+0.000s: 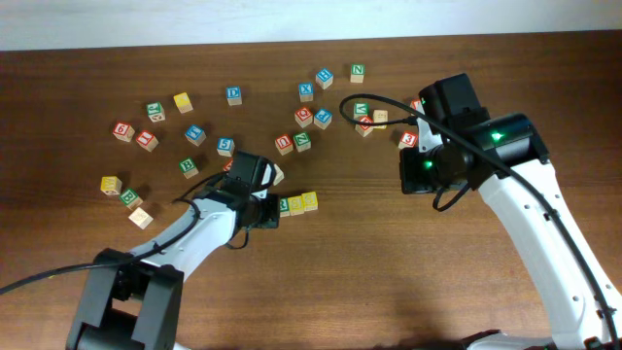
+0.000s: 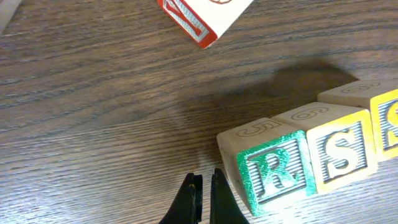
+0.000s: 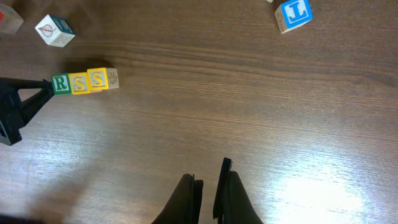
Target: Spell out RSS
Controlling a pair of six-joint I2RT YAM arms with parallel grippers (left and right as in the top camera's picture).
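Note:
Three letter cubes stand side by side in a row on the table: a green R cube point(image 2: 273, 171), then a yellow S cube point(image 2: 339, 152), then a second yellow S cube point(image 2: 388, 118). The row also shows in the right wrist view, R point(image 3: 60, 83), S point(image 3: 79, 82), S point(image 3: 96, 79), and in the overhead view point(image 1: 296, 204). My left gripper point(image 2: 205, 180) is shut and empty, just left of the R cube. My right gripper point(image 3: 208, 177) is shut and empty over bare table, far from the row.
A red-edged cube point(image 2: 202, 18) lies beyond the left gripper. Many other letter cubes are scattered across the far table point(image 1: 311, 92), with a few at the left point(image 1: 121, 190). A blue cube point(image 3: 293, 14) and a white leaf cube point(image 3: 55, 30) show in the right wrist view.

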